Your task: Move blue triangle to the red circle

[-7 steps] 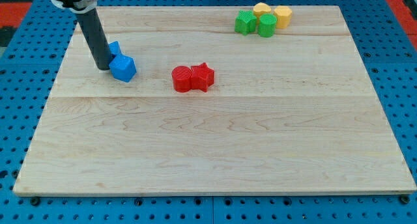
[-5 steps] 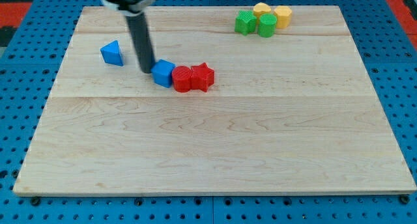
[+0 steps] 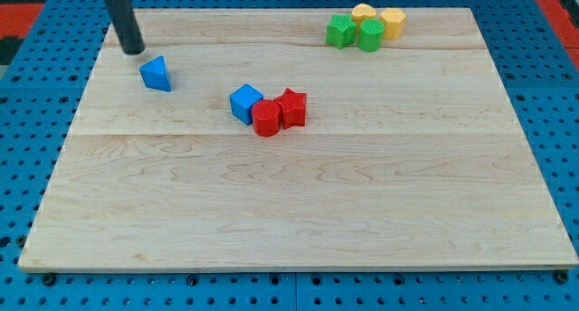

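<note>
The approach step is judged to be in hand: the tip is placed near the view's top-left corner of the desk, just up and to the view's left of the blue triangle. No contact between them can be made out; a narrow gap of bare wood is seen between rod end and block.

No gripper is fitted, so nothing is clasped or released; only a straight dark rod is seen, entering from the view's top edge.

The blue triangle is found well apart from the red circle, which lies toward the view's right and slightly lower, near the desk's middle. The red circle is touched by a blue cube on its upper-left side and by a red star on its right.

Next move, as judged: the tip is already set roughly behind the triangle, on the side away from the target, so a push toward the view's lower right is called for. The line from triangle to circle is partly blocked by the blue cube, so a slightly lower path may be needed, or the cube would be shoved along. A slanted face may be struck, and the triangle could be turned or slipped off line.

Green and yellow blocks are clustered at the view's top right, well clear and not involved.
</note>
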`<state>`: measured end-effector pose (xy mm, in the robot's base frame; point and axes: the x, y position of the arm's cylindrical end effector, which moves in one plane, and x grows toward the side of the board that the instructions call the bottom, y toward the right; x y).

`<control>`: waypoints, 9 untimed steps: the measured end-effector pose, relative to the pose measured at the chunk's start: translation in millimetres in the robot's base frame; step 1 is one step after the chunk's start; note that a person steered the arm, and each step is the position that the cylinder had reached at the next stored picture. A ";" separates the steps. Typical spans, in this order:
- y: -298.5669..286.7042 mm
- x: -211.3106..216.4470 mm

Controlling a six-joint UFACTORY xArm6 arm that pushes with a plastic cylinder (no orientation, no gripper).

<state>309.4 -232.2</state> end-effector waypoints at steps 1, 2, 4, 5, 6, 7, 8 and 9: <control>48.2 47.0; 124.6 50.1; 172.3 15.9; 192.2 -0.5; 239.5 31.3; 245.8 58.4; 265.8 26.3; 244.4 -7.0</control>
